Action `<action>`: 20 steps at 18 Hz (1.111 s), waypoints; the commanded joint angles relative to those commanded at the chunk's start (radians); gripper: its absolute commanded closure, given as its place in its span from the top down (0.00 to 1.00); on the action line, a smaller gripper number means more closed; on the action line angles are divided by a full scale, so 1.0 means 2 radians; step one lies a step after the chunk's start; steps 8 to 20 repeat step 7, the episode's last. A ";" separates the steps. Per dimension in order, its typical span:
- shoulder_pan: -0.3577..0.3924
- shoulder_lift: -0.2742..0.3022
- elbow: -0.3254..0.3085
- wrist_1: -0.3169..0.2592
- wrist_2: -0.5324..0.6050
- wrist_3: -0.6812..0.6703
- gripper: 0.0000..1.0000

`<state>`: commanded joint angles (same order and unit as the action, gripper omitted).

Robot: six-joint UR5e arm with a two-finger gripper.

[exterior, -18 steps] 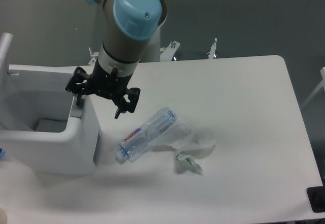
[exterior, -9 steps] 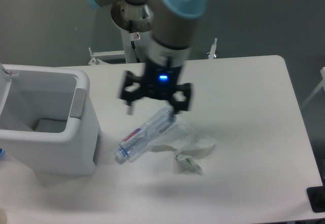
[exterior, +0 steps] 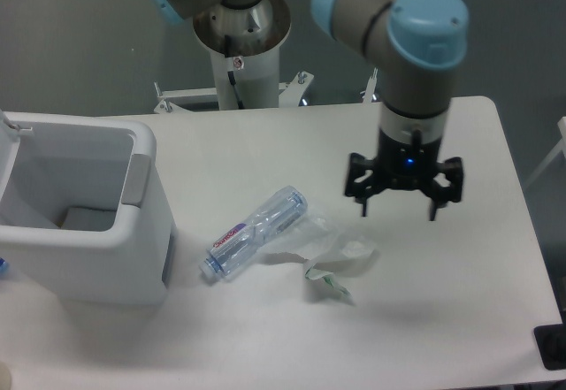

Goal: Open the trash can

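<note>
With the bin (exterior: 80, 222) standing open, I judge the job done. I hold the gripper (exterior: 402, 202), jaws spread and empty, high above the desk (exterior: 460, 319), clear of the bottle (exterior: 255, 233).

gripper (exterior: 399, 206) pointing down, fingers spread wide, empty.
</note>
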<state>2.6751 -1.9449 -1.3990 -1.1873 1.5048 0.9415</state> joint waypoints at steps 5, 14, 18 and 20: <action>0.035 -0.018 -0.011 -0.001 0.002 0.081 1.00; 0.041 -0.018 -0.012 -0.002 0.002 0.093 1.00; 0.041 -0.018 -0.012 -0.002 0.002 0.093 1.00; 0.041 -0.018 -0.012 -0.002 0.002 0.093 1.00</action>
